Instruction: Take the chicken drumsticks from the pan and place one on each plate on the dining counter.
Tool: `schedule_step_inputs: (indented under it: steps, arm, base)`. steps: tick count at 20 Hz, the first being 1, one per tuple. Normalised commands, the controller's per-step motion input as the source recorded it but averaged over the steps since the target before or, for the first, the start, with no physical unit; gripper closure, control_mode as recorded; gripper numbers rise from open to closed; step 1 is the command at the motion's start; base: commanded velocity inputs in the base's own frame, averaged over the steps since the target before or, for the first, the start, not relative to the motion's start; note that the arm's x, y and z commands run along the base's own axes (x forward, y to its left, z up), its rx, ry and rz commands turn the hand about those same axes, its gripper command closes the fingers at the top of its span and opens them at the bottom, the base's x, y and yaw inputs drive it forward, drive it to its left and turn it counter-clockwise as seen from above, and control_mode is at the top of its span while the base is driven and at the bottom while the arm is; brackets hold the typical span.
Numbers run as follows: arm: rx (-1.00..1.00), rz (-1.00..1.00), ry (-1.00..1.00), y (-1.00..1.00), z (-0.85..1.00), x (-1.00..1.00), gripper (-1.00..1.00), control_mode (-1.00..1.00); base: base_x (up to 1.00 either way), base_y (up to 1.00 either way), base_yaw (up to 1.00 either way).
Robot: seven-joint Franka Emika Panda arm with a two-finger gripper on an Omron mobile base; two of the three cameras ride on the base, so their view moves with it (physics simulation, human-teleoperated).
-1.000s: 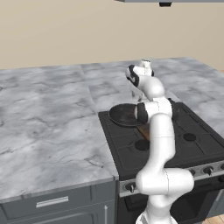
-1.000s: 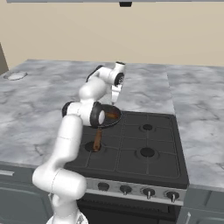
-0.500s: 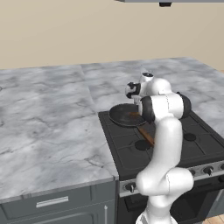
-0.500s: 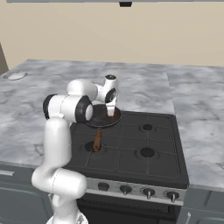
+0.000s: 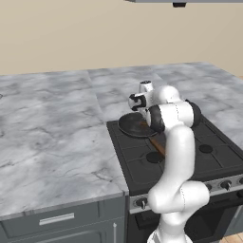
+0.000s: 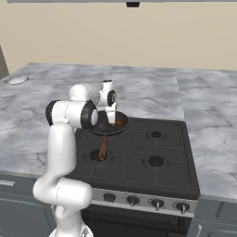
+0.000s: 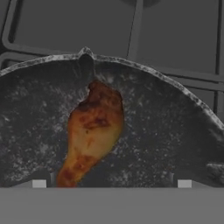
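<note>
Left base view: the white arm's two-finger gripper (image 5: 139, 110) is hanging just over the round dark frying pan (image 5: 132, 126) on the black stovetop (image 5: 190, 152).
Right base view: the gripper (image 6: 111, 121) is reaching down into the pan (image 6: 102, 129); its brown wooden handle (image 6: 102, 149) is pointing toward the stove's front.
Hand view: one orange-brown glazed chicken drumstick (image 7: 92, 132) is lying inside the pan (image 7: 175, 131), between the fingertips (image 7: 39, 183), which are standing spread wide and gripping nothing.

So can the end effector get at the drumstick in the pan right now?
Probably yes. The end effector hangs right above the drumstick lying in the pan, its tips set apart on either side, with nothing between them.
</note>
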Motion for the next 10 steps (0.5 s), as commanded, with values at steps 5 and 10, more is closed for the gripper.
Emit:
schedule_step_inputs:
  steps: [5, 10]
  arm:
    - [0.00, 0.00, 0.14, -0.07, -0.02, 0.09, -1.00, -1.00]
    - [0.03, 0.00, -0.06, -0.14, -0.08, 0.00, -1.00, -1.00]
  base:
    - [0.00, 0.00, 0.00]
    - [0.00, 0.00, 0.00]
